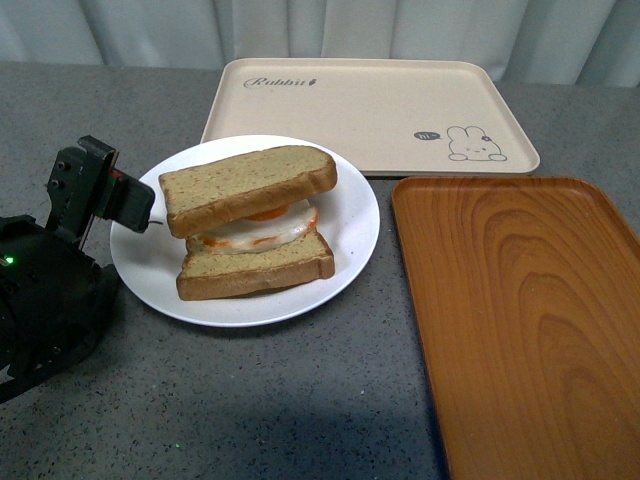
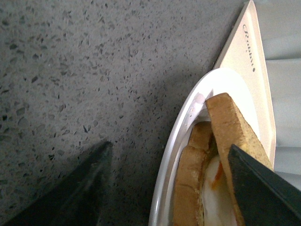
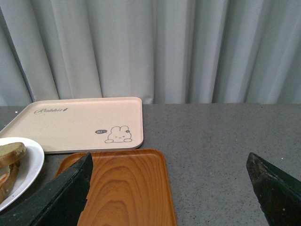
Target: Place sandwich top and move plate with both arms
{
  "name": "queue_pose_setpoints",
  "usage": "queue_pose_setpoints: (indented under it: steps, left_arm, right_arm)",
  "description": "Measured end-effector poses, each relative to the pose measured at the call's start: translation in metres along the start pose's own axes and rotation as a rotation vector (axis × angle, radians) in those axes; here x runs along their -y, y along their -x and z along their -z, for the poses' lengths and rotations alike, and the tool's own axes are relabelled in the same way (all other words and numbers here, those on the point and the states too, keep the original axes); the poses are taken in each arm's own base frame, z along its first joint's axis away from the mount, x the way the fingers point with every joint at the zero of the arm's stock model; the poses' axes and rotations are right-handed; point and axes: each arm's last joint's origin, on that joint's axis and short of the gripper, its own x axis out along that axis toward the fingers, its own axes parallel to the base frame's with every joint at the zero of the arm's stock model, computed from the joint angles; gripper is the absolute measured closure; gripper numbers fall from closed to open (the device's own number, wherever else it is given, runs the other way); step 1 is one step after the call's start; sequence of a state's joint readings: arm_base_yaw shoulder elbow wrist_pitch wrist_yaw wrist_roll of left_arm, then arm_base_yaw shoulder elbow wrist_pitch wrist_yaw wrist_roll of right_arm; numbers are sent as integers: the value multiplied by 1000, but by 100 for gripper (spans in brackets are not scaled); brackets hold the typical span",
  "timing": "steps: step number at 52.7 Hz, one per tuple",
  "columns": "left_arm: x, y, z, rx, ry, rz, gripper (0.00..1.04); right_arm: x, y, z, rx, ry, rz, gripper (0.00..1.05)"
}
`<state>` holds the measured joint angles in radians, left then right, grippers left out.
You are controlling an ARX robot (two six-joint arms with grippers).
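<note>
The sandwich top (image 1: 248, 186) is the uppermost layer of a stack on the plate (image 1: 345, 250). It rests tilted on a fried egg (image 1: 270, 228), which lies on a lower bread slice (image 1: 255, 272). The top slice is offset toward 12 o'clock relative to the lower slice, so the egg is exposed along the 6 o'clock side. The stack sits roughly at the plate's centre.

Tool position, front view:
- The left gripper (image 1: 135, 205) is at the plate's 9 o'clock rim, just beside the near end of the sandwich top.
- Whether it touches the rim cannot be told.

Tool state:
- Left wrist view: the fingers (image 2: 80, 188) are spread wide. One is over bare table and the other is over the sandwich top, with the plate rim between them. Nothing is clamped.
- Right wrist view: the right gripper (image 3: 169, 155) has its jaws spread wide and holds nothing. It is above the table (image 1: 300, 400), well apart from the plate, and does not appear in the front view.

Surroundings, front view:
- A beige rabbit tray (image 1: 370, 110) lies at the plate's 12 to 1 o'clock, just beside the rim.
- An orange wooden tray (image 1: 520, 300) lies at 3 to 4 o'clock, near the plate but apart from it.
- A pale curtain (image 3: 150, 47) hangs behind the table.
</note>
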<state>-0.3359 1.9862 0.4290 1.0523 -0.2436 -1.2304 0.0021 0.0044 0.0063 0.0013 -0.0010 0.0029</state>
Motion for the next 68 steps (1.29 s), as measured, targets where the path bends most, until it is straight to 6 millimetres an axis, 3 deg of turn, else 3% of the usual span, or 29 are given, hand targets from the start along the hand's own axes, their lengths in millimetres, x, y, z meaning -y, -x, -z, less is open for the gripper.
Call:
queue_pose_setpoints:
  steps: [10,17,24,38,53,68]
  left_arm:
    - [-2,0,6,-24,-8,-3,56]
    - [-2,0,7,-27,-12,0,82]
    - [0,0,7,-23,13,20,101]
    - [0,2,1,-3,38,42,101]
    - [-1,8,-23,82,82,37,101]
    - [19,7,-31,95,73,86,101]
  right_arm:
    - [0,0,0,0,0,0,9]
    - [0,0,0,0,0,0,9]
    - [0,0,0,0,0,0,9]
    - [0,0,0,0,0,0,9]
    - [0,0,0,0,0,0,9]
    - [0,0,0,0,0,0,9]
